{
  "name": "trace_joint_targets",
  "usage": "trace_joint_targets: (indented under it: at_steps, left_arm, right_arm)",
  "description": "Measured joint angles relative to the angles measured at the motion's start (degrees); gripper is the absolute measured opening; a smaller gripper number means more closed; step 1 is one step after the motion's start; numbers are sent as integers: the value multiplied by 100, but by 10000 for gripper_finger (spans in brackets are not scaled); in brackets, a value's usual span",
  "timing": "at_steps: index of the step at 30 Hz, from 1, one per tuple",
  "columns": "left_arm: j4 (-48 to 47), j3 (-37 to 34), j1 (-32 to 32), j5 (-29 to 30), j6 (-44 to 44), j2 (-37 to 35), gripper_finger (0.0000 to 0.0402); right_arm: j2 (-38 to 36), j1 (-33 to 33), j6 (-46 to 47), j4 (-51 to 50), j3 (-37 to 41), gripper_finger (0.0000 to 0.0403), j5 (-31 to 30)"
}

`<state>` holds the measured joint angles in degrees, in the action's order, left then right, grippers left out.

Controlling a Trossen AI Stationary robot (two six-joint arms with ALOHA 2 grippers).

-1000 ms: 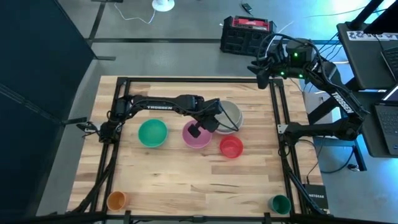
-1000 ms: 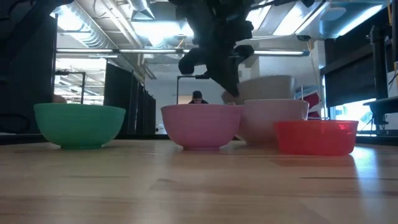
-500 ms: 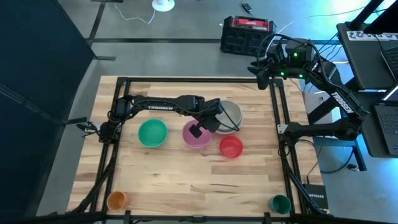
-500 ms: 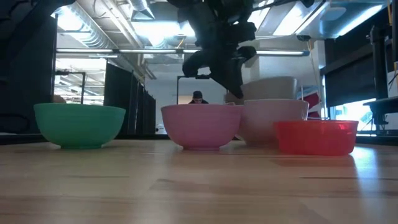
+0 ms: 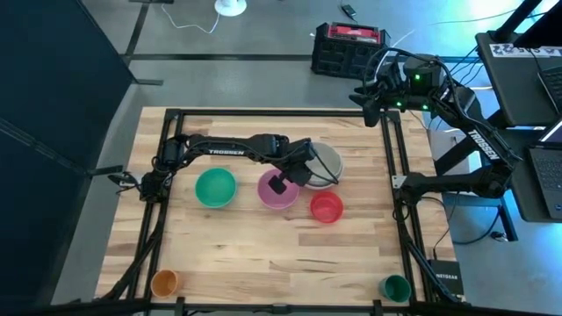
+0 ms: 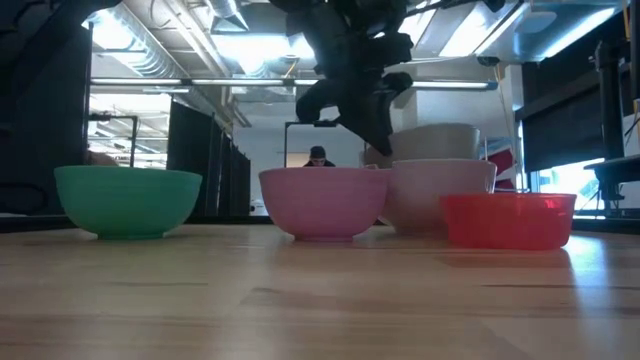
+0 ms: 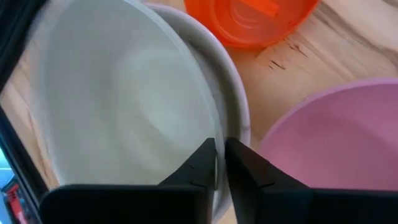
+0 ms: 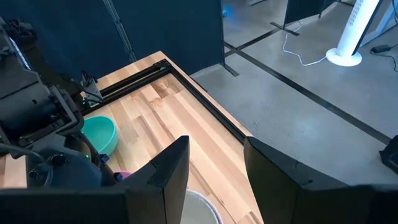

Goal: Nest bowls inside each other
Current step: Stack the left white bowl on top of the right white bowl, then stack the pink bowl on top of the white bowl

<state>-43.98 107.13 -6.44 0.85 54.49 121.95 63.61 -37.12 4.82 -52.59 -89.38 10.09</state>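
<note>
Near the table's far edge the white bowl point(image 5: 327, 158) sits inside the grey bowl point(image 7: 239, 106); the left gripper point(image 7: 220, 163) pinches the white bowl's rim, fingers nearly together. Pink bowl point(image 5: 277, 190), green bowl point(image 5: 215, 188) and red bowl point(image 5: 326, 207) stand empty mid-table; the right gripper point(image 8: 214, 165) hangs spread past the far right corner.

A robotics lab or workshop, not a home. Wooden table point(image 5: 263, 246) framed by black metal rails point(image 5: 263, 112), far behind the left claw point(image 5: 307, 178) a bare concrete floor point(image 5: 246, 79) with cables, dark partition screens point(image 5: 53, 79), a black crate point(image 5: 347, 48), laptops point(image 5: 549, 175) beside the right arm. Exposed ceiling ducts point(image 6: 220, 40) and strip lights overhead.
</note>
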Motion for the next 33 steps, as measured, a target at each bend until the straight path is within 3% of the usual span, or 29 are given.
trace_joint_targets:
  at_steps: [14,31,33]
  left_arm:
    - [-7,4,1,-3,-359,-13,110]
    - [-1500,698,154,121,-2196,-718,158]
    - [-1996,723,144,165,-2439,-824,161]
  right_arm:
    - [0,0,-21,-43,3,138,20]
    - [-4,6,-64,-573,110,138,484]
    - [-4,10,-65,-595,177,138,582]
